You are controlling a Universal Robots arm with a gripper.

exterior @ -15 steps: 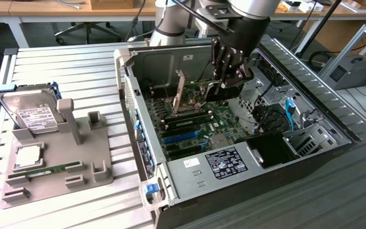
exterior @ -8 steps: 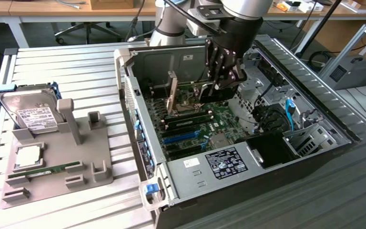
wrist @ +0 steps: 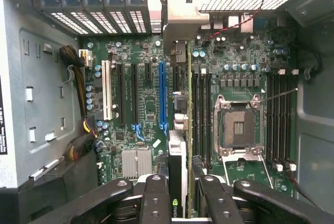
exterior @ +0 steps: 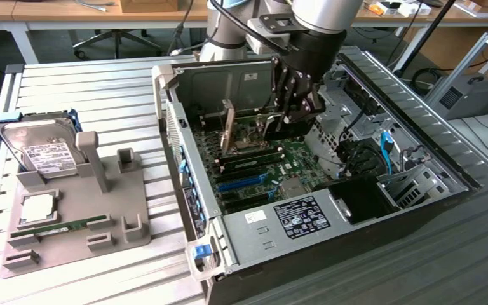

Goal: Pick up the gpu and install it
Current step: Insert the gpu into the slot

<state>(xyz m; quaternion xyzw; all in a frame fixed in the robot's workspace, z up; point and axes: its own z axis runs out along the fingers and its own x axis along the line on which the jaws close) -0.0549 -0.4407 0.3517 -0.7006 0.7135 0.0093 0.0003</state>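
Nearest, on the exterior view's left, a grey fixture [exterior: 100,210] on the slatted table [exterior: 74,82] keeps spare parts sorted in separate cradles. A narrow memory stick [exterior: 58,227] stands on its long edge, a processor chip [exterior: 39,208] sits behind it, and farther back a hard drive [exterior: 42,151] is propped on edge, presumably so each can be grasped from above. To the exterior view's right the open computer case [exterior: 227,248] lies on its side, so the motherboard [exterior: 291,159] faces up for access, with the power supply [exterior: 299,219] at the near end. Farther in, the gripper [exterior: 291,114] hangs inside the case. Its fingers [wrist: 155,198] are clamped on the gpu [wrist: 177,153], pinching the card's two faces so it hangs edge-down over the board. In the wrist view the card runs parallel to the expansion slots, between the blue slot [wrist: 162,96] and the memory slots [wrist: 201,114]. Its silver bracket [wrist: 182,18] points toward the case's vented rear wall, which I judge suits lining it up. Whether its edge touches a slot I cannot tell.
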